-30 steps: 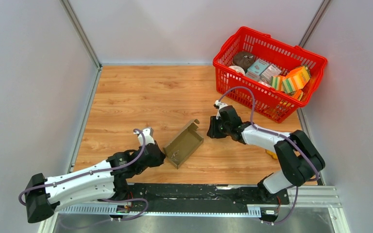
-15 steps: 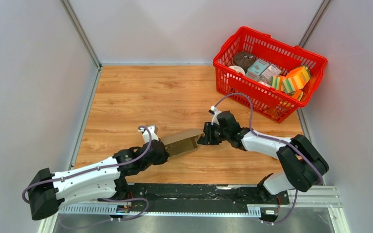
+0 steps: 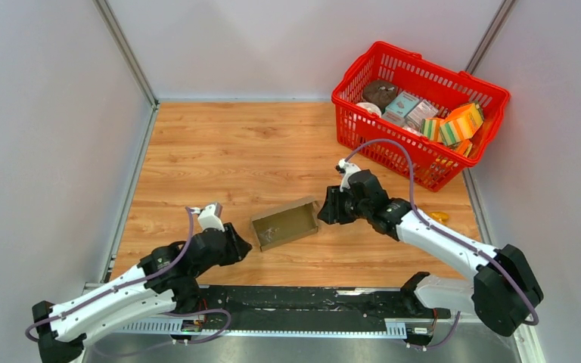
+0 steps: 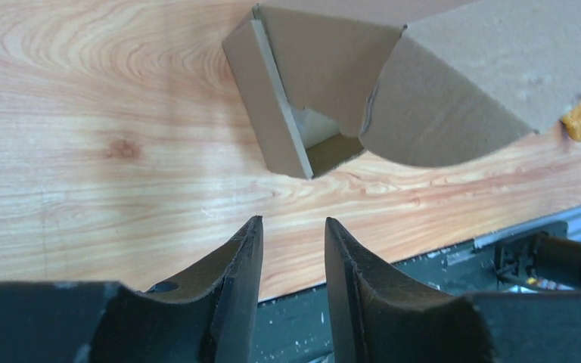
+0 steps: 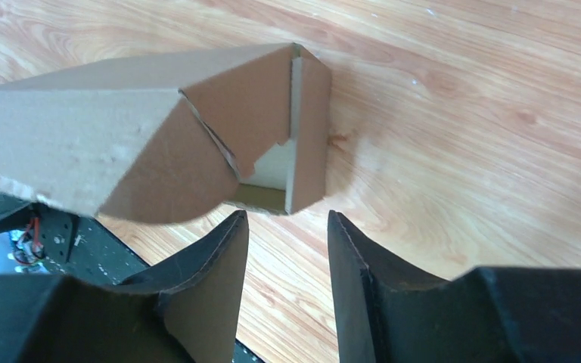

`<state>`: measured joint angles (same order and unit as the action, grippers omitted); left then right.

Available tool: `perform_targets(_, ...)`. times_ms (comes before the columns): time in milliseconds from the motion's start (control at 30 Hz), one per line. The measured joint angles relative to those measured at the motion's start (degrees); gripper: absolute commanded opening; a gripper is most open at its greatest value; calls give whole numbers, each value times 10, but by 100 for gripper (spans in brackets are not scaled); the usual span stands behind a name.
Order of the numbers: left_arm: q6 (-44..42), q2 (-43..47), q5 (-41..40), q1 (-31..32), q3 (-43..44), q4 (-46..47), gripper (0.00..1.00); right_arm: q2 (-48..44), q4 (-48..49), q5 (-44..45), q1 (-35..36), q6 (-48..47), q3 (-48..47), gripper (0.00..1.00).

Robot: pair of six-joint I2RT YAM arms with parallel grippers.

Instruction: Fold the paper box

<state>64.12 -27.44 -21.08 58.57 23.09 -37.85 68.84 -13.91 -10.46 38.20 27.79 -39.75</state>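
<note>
**Paper box lies free on the table, both grippers open at its ends**

The paper box (image 3: pixel 284 224) is a plain brown cardboard trough, partly folded, with its hollow side turned up. You find it flat on the wooden table (image 3: pixel 219 151), well apart from the red basket (image 3: pixel 420 162) and on that basket's near-left side. Nothing holds it. In the left wrist view the box (image 4: pixel 424 91) shows an open end with a rounded flap sticking out past it. The right wrist view gives you the opposite end of the box (image 5: pixel 121 144), also open and with a similar curved flap.

Your right gripper (image 3: pixel 325 206) sits between the basket and the box, just beside the box end that faces the basket. Its fingers stand apart with only bare table between them (image 5: pixel 287 223). You cannot tell whether a fingertip touches the cardboard.

Your left gripper (image 3: pixel 236 243) is on the side of the box away from the basket, near that end and not touching it. Its fingers are parted too and empty (image 4: pixel 293 227).

The basket stands at the table's far right corner and holds colourful printed packages (image 3: pixel 461 122). A small yellow-orange object (image 3: pixel 439 217) lies on the table just on the basket's near side, beside the right arm.
</note>
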Motion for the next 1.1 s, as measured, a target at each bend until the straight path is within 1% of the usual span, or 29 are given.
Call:
perform_targets(67, -10, 32, 12, 0, 0, -23, 52, -17, -23, 7, 0, -10, -1, 54)
perform_targets(100, -18, 43, 17, 0, 2, -36, 55, -27, -38, 10, -2, -14, -1, 58)
perform_targets(133, -28, 52, 22, 0, 7, -49, 60, -39, -49, 10, -5, -17, -1, 61)
perform_targets(200, -51, 63, 24, 0, 32, -77, 66, -60, -69, 3, -14, -19, -5, 65)
perform_targets(233, -62, 66, 22, 0, 49, -84, 70, -68, -72, -5, -22, -19, -9, 67)
perform_targets(300, -88, 64, 8, 0, 98, -92, 73, -74, -75, -25, -40, -13, -27, 72)
perform_targets(333, -98, 60, -1, -1, 122, -90, 76, -72, -74, -37, -47, -8, -37, 73)
perform_targets(433, -128, 35, -30, -8, 185, -79, 78, -47, -61, -75, -62, 12, -76, 75)
perform_targets(467, -139, 22, -37, -13, 201, -71, 78, -29, -53, -89, -65, 20, -91, 75)
perform_targets(533, -161, -13, -39, -36, 223, -50, 78, 9, -39, -110, -65, 30, -119, 72)
perform_targets(600, -183, -57, -29, -66, 237, -36, 75, 44, -24, -122, -65, 38, -136, 68)
perform_targets(633, -189, -78, -22, -78, 240, -28, 71, 58, -17, -127, -65, 40, -139, 67)
perform_targets(700, -207, -126, -3, -101, 240, -9, 66, 81, -9, -135, -65, 46, -140, 64)
perform_targets(833, -230, -195, 34, -111, 214, 34, 63, 98, 6, -137, -65, 50, -122, 61)
perform_targets(933, -238, -217, 56, -111, 184, 45, 61, 94, 23, -137, -65, 50, -85, 61)
perform_targets(1100, -237, -210, 75, -111, 129, 60, 58, 92, 37, -137, -65, 51, -24, 59)
